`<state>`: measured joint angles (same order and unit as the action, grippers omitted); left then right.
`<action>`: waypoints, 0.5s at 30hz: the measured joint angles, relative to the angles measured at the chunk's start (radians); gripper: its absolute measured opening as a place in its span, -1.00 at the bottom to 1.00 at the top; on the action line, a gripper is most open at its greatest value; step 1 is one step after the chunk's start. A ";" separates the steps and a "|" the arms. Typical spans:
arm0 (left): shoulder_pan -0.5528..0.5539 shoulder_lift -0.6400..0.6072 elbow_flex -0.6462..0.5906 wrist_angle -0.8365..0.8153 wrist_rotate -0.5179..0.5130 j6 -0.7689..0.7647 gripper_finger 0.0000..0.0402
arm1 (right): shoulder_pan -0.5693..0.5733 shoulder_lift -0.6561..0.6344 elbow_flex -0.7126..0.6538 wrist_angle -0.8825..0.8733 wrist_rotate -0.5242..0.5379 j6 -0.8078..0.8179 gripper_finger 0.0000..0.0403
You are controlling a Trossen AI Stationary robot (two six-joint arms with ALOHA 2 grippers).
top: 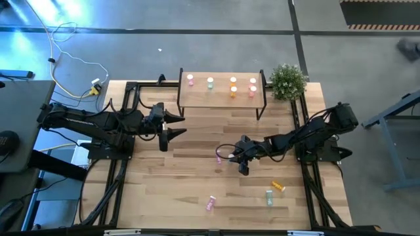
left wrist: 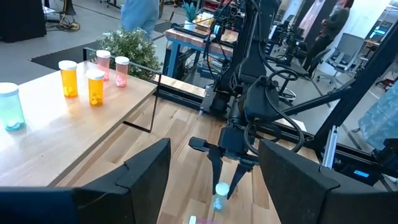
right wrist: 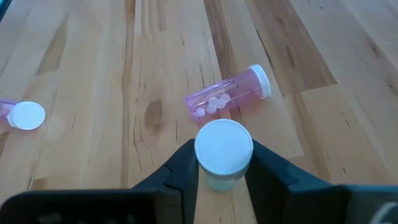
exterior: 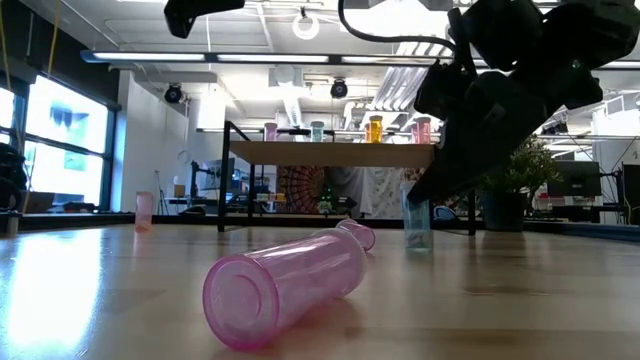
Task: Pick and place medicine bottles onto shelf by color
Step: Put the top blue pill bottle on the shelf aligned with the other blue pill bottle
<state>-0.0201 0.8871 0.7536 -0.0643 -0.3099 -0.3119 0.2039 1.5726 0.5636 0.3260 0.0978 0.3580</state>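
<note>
My right gripper (top: 240,160) is at the table's middle, shut on a pale green bottle with a white cap (right wrist: 224,149). A pink bottle (top: 220,156) lies on its side just beyond it. My left gripper (top: 178,124) is open and empty, level, near the shelf's left legs. The shelf (top: 197,98) stands at the far edge. On it stand a pink bottle (top: 190,80), a green one (top: 210,82), two orange ones (top: 233,86) and two salmon-red ones (top: 252,86). Loose near the front are a pink bottle (top: 210,203), a green one (top: 269,196) and an orange one (top: 279,187). My right gripper pinches the pale green bottle between its two fingers (right wrist: 180,171), on the body's sides just under the white cap (left wrist: 219,200). The fingers come from the right at a slant, pointing down and left. The bottle stands upright (exterior: 415,225). I cannot tell whether its base is on the table or just above it.
A small green potted plant (top: 287,81) stands at the shelf's right end. Black frame rails (top: 308,170) run along the table's left and right sides. A salmon bottle (exterior: 145,210) stands far off at the left in the low view. Bare wood lies between the shelf and my right gripper.
</note>
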 joint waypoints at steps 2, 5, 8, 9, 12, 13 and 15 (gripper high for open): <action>0.000 0.000 0.000 0.000 0.000 0.000 0.17 | 0.000 0.000 0.000 0.000 0.000 0.004 -0.55; 0.000 0.000 0.000 0.000 0.000 0.000 0.17 | 0.000 0.000 0.014 -0.006 -0.001 0.009 -0.56; 0.000 0.000 0.000 0.000 -0.019 0.000 0.17 | -0.003 0.000 0.053 -0.014 -0.009 0.011 -0.55; 0.003 0.000 0.000 0.000 -0.028 0.000 0.17 | -0.008 -0.001 0.071 -0.026 -0.019 0.011 -0.55; 0.023 -0.004 0.000 0.000 -0.042 0.010 0.17 | -0.024 -0.001 0.131 -0.072 -0.029 0.011 -0.55; 0.033 -0.008 0.000 0.001 -0.042 0.016 0.17 | -0.033 -0.001 0.152 -0.082 -0.029 0.010 -0.55; 0.055 -0.016 0.000 0.001 -0.042 0.033 0.17 | -0.053 -0.001 0.195 -0.102 -0.029 0.005 -0.55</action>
<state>0.0348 0.8715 0.7536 -0.0631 -0.3523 -0.2788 0.1505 1.5719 0.7591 0.2239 0.0692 0.3633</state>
